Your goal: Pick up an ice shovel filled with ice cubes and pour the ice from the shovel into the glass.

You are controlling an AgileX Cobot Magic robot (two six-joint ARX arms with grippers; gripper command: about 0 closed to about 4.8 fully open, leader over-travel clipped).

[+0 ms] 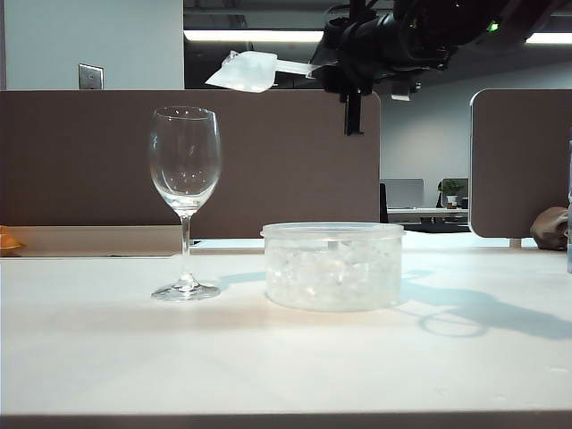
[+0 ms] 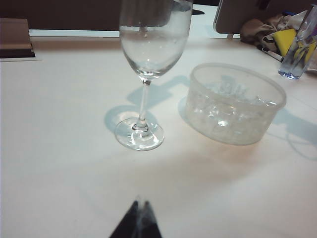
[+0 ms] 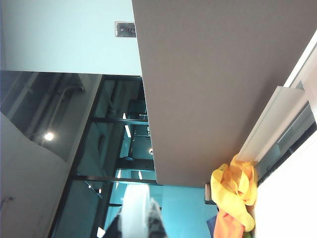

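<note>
Carrying the ice shovel (image 1: 243, 71) clamped high, right gripper (image 1: 344, 67) must shift left over the glass (image 1: 185, 161) and tip; left gripper (image 2: 137, 218), pinched shut, hangs near.

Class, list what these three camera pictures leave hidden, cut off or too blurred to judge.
- Translucent white plastic ice shovel, exterior view: contents unreadable through its cloudy wall.
- Right gripper, exterior view: fingers lost in the dark arm; right wrist view shows only a blur.
- Tall clear stemmed wine glass, left wrist view: rim cut off.
- Left gripper: only shut tips show.

Right gripper (image 1: 308, 70) raised high, jaws closed; left gripper (image 2: 140, 208) low.
</note>
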